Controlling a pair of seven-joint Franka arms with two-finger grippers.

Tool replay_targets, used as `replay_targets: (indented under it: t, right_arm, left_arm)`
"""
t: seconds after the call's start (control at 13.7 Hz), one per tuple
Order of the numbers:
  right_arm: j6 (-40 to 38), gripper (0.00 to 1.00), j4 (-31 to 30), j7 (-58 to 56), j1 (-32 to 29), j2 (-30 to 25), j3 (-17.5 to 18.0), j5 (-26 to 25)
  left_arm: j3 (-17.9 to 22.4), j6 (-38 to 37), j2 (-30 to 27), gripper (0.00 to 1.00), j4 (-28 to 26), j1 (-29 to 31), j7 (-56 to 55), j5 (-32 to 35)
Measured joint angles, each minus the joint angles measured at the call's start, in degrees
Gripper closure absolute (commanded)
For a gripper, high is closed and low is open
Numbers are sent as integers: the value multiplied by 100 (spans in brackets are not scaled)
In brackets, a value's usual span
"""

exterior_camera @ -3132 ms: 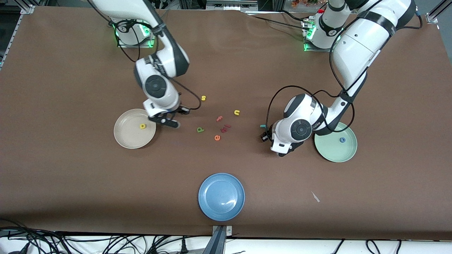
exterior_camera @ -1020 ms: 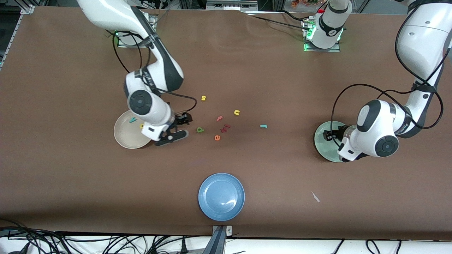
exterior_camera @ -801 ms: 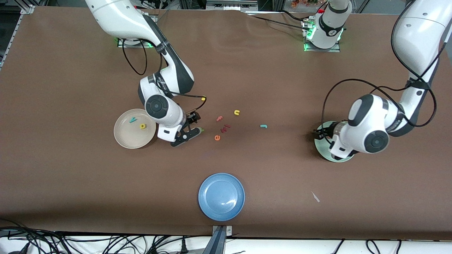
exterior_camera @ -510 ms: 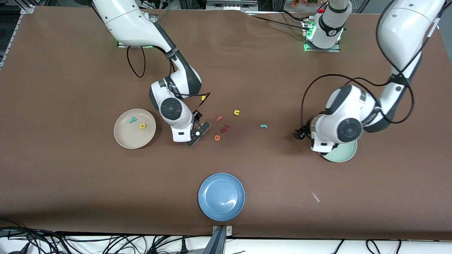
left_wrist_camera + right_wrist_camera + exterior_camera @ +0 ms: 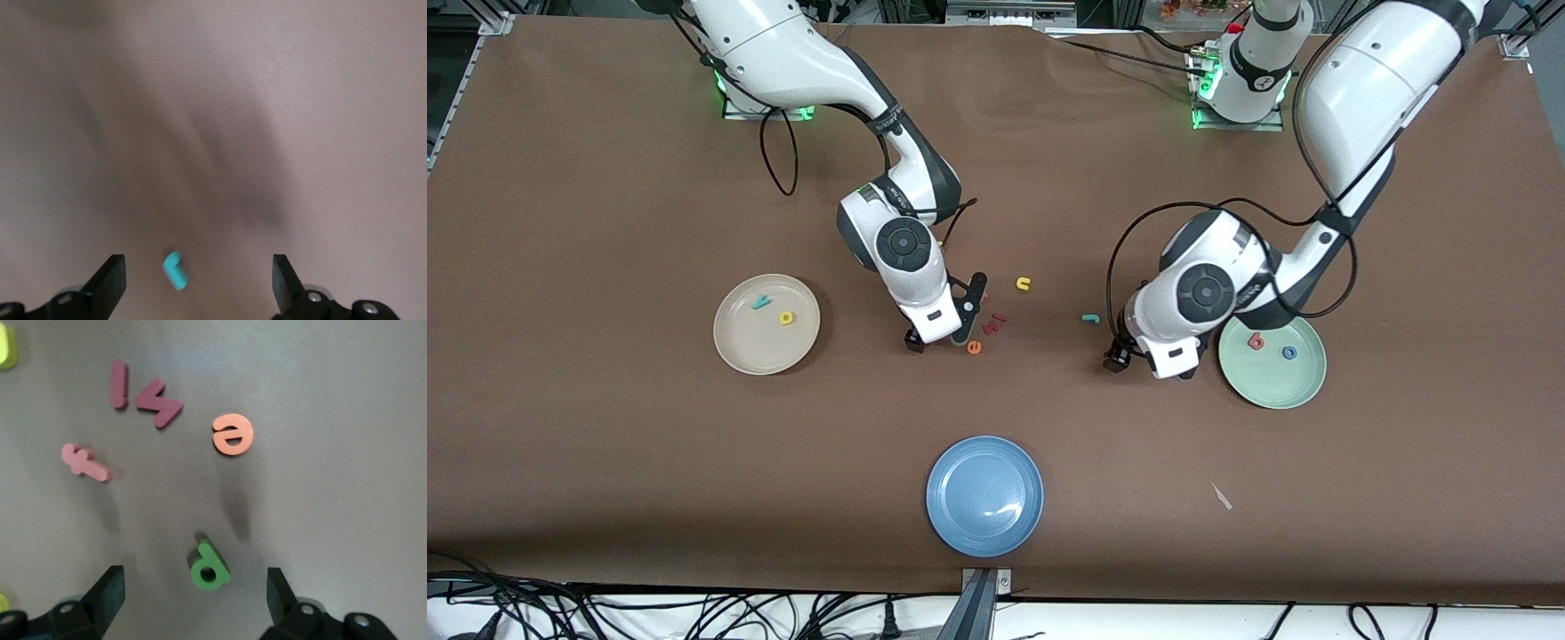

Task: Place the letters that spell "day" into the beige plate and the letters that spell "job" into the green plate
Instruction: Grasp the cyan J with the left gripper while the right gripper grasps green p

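- Front: beige plate [image 5: 766, 324] holds the y [image 5: 761, 302] and a [image 5: 786, 317]. Green plate [image 5: 1272, 364] holds the b [image 5: 1256, 341] and o [image 5: 1289, 353]. j [image 5: 1090, 317] lies on the table between the arms.
- Left wrist: left gripper [image 5: 199, 280] over the j [image 5: 175, 270], jaws wide apart, empty.
- Right wrist: right gripper [image 5: 195, 595] over the green d [image 5: 209, 567], jaws apart, empty. Orange e [image 5: 233, 434], pink f [image 5: 85, 463] and dark red pieces [image 5: 147, 395] lie loose near it.

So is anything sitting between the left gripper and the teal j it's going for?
Nothing visible does. In the left wrist view the teal j lies alone on bare table between the open fingers of the left gripper. In the front view the nearest other letter, the yellow u, lies apart from it toward the right arm's end.
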Motion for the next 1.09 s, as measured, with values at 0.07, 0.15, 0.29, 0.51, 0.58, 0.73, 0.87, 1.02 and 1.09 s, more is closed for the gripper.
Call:
replay_targets:
  t: [0.07,0.15,0.29,0.51,0.58,0.73,0.87,1.02,1.09]
  right_arm:
    - [37,6,0,-327,-22,4,0,0]
    - [108,6,-1,-634,-62,17,0,0]
    - [236,10,-2,-1066,-163,88,-1,0]
    - [641,24,-5,-1564,-225,301,1,0]
    - [698,24,-7,-1671,-228,354,1,0]
    - [722,24,-6,-1775,-229,341,20,0]
    - [721,37,-9,-1845,-229,341,62,0]
    - [721,63,-9,-1855,-231,337,76,0]
    - [720,76,-8,-1857,-231,326,87,0]
  left_arm:
    - [1,200,22,3,-184,-18,-433,237]
    - [1,337,35,3,-355,-40,-719,357]
    - [2,428,58,4,-576,-119,-1017,402]
    - [2,574,79,18,-674,-198,-1283,402]
    - [2,650,82,27,-676,-228,-1345,402]
    - [11,755,101,37,-678,-272,-1423,402]
    - [28,788,149,51,-678,-276,-1435,402]
    - [50,819,187,67,-678,-273,-1437,402]
    - [49,832,192,75,-676,-271,-1438,402]
